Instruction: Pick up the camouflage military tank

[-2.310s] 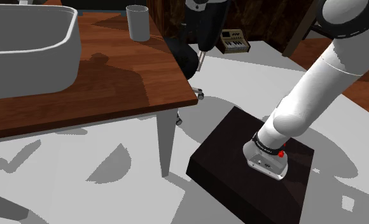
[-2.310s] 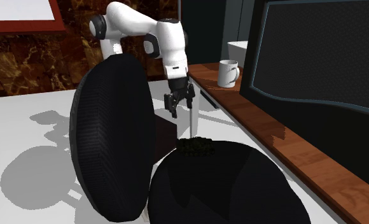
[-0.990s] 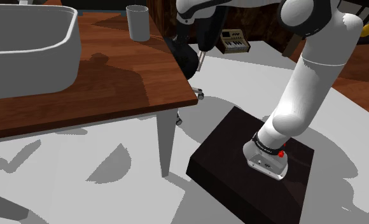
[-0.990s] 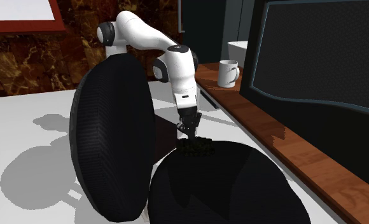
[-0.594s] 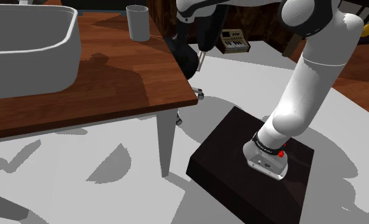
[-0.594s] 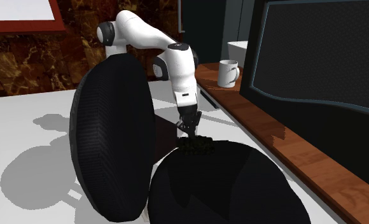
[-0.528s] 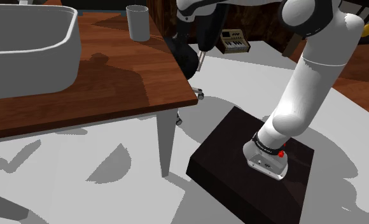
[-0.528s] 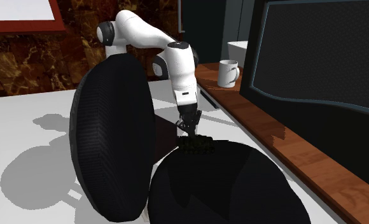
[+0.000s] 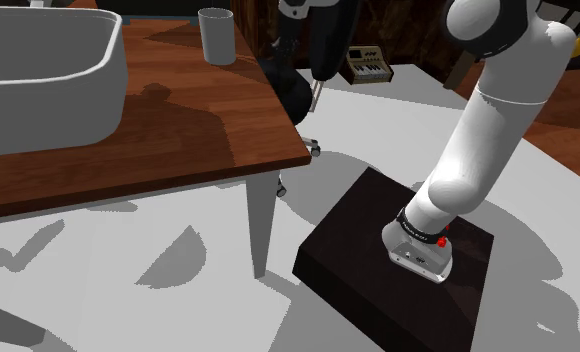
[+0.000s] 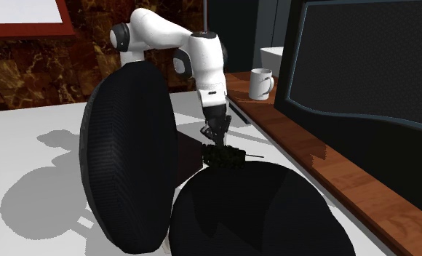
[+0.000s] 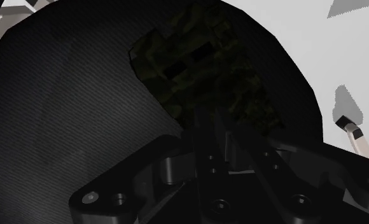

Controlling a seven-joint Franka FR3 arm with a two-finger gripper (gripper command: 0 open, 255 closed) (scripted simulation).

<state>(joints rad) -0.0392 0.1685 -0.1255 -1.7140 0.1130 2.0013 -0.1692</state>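
The black chair seat (image 10: 260, 211) is seen nearest. At its far edge, the camouflage tank (image 10: 223, 156) is clasped between the 2 nearly closed fingers (image 11: 203, 130) of the gripper (image 10: 216, 140). Beyond the seat, a white mug (image 10: 260, 83) is set on a wooden table (image 10: 340, 171).

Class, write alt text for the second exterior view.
The black two-finger gripper of a white arm grips a green camouflage toy tank over a round black chair seat; a white mug stands on the wooden desk.
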